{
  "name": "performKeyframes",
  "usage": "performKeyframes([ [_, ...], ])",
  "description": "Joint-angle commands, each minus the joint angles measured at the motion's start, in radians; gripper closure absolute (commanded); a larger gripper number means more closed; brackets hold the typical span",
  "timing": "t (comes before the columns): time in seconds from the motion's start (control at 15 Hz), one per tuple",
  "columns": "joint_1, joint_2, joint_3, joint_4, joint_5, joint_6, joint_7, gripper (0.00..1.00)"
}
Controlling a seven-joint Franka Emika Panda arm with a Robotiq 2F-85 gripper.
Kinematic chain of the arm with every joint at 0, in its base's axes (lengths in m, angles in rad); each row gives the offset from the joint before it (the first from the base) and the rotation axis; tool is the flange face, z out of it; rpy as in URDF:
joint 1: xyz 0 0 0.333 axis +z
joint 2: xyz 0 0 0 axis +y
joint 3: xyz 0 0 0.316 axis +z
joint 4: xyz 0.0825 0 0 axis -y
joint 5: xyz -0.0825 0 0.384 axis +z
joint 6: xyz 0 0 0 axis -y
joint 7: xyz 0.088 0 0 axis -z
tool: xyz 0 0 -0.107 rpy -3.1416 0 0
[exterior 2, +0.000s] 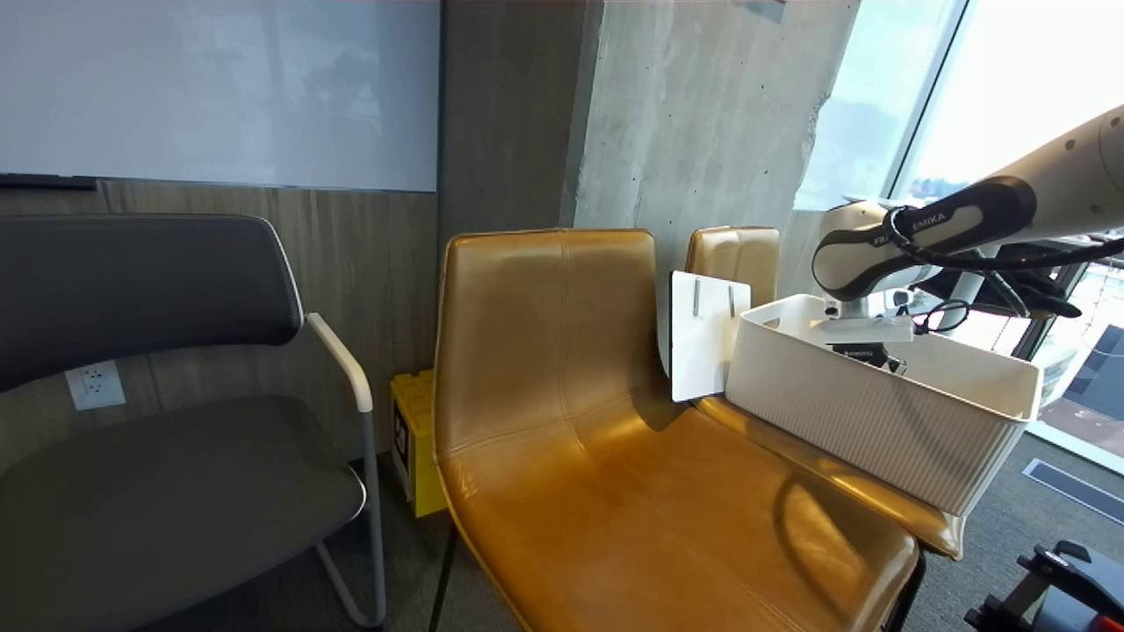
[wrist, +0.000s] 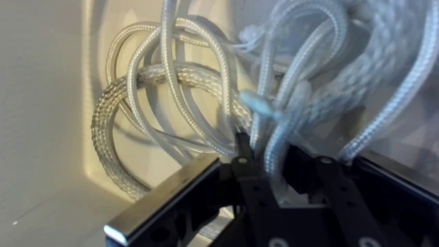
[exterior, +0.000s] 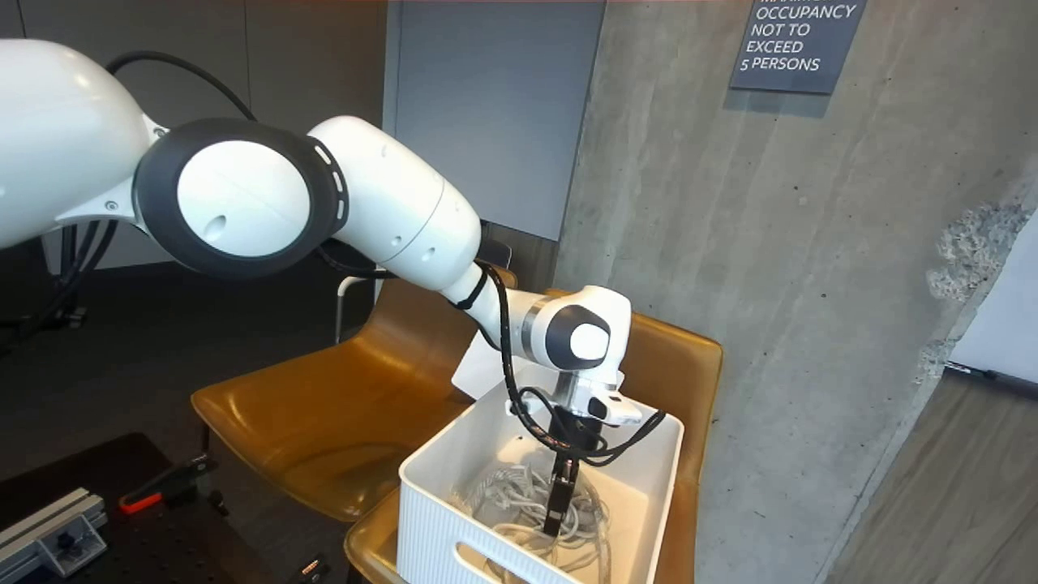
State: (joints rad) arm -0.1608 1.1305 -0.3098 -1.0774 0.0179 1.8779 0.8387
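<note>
A robot's black two-finger gripper [wrist: 269, 147] points down inside a deep white ribbed plastic bin [exterior: 454, 511], which rests on a tan leather-look chair [exterior: 681, 365]. Its fingers [wrist: 243, 145] stand partly together with loops of thin, shiny white braided cord [wrist: 264, 75] in the gap between them; whether they pinch it firmly cannot be told. More of the same cord coils around and beyond the fingertips, tangled with a thicker, pale woven rope [wrist: 103, 133] that curves beside the gripper along the bin floor.

The likeliest trouble is the tangle: strands cross over one another, so a pull on those loops could drag up the whole pile or tighten a knot. Only a few braided strands lie in the gap, so they might slip out if the pressure is light. Above the fingers, a slack black cable [exterior: 507, 349] loops near the bin's rim and could catch there. The bin, perched on the chair, might shift if tugged.
</note>
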Motion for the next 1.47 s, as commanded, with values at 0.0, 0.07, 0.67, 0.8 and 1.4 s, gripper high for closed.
performKeyframes([
  [0.0,-0.004,-0.022,0.002,0.028,-0.001,-0.093,-0.012,0.99],
  [0.07,-0.001,-0.051,-0.002,0.015,-0.002,-0.118,-0.012,0.96],
  [0.67,0.052,-0.295,-0.003,-0.032,-0.028,-0.296,-0.074,0.97],
  [0.8,0.089,-0.356,-0.004,-0.056,-0.046,-0.313,-0.083,0.97],
  [1.4,0.367,-0.604,0.01,-0.082,-0.133,-0.339,0.008,0.97],
])
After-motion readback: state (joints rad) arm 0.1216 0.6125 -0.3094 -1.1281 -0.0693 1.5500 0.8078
